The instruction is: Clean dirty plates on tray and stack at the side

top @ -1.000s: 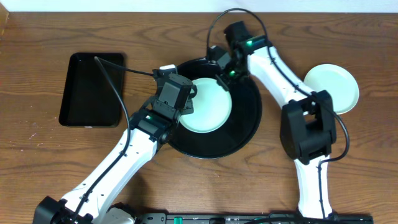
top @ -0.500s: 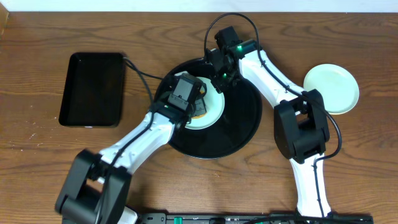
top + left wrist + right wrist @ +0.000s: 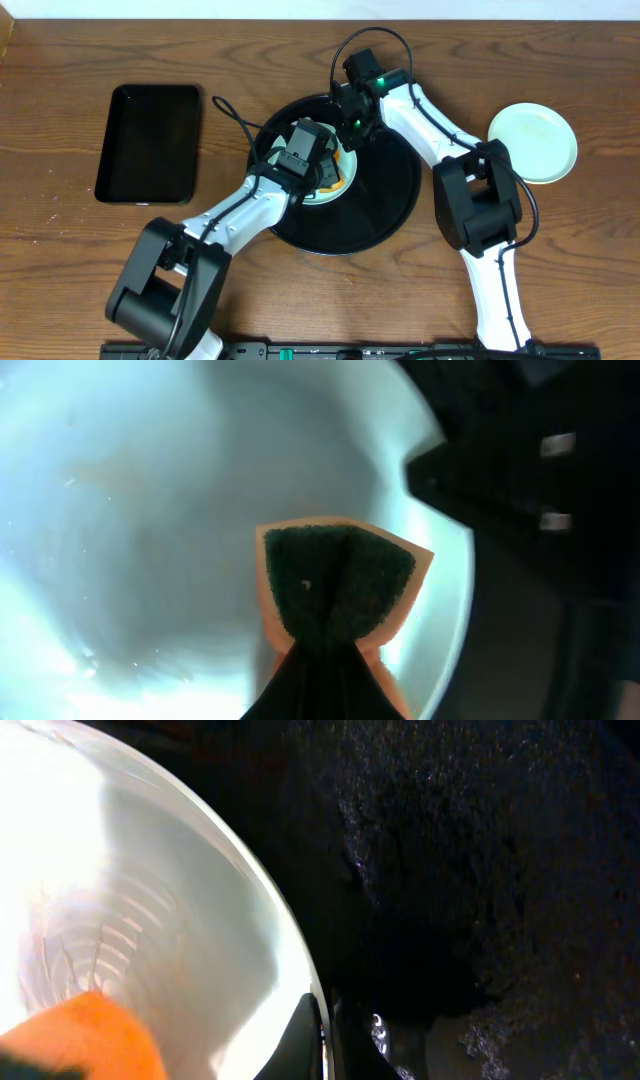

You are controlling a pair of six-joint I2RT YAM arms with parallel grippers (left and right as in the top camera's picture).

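Observation:
A pale mint plate (image 3: 320, 196) lies on the round black tray (image 3: 390, 200), mostly hidden under my left arm. My left gripper (image 3: 325, 175) is shut on an orange sponge (image 3: 340, 580) with a dark green scouring face, pressed against the plate's inside (image 3: 150, 510) near its rim. At the plate's far edge, my right gripper (image 3: 355, 135) is shut on the rim (image 3: 300, 970), one finger on each side of it (image 3: 325, 1035). The sponge (image 3: 80, 1035) shows orange in the lower left of the right wrist view. A faint brownish smear remains on the plate. A second mint plate (image 3: 532, 142) sits on the table to the right.
A rectangular black tray (image 3: 150, 143) lies on the wooden table at the left. The round tray's dark floor (image 3: 480, 870) fills the right wrist view beside the plate. Both arms cross over the round tray.
My left gripper has carried the sponge down and right across the plate, towards the right gripper. The right gripper has moved slightly down, still holding the rim.

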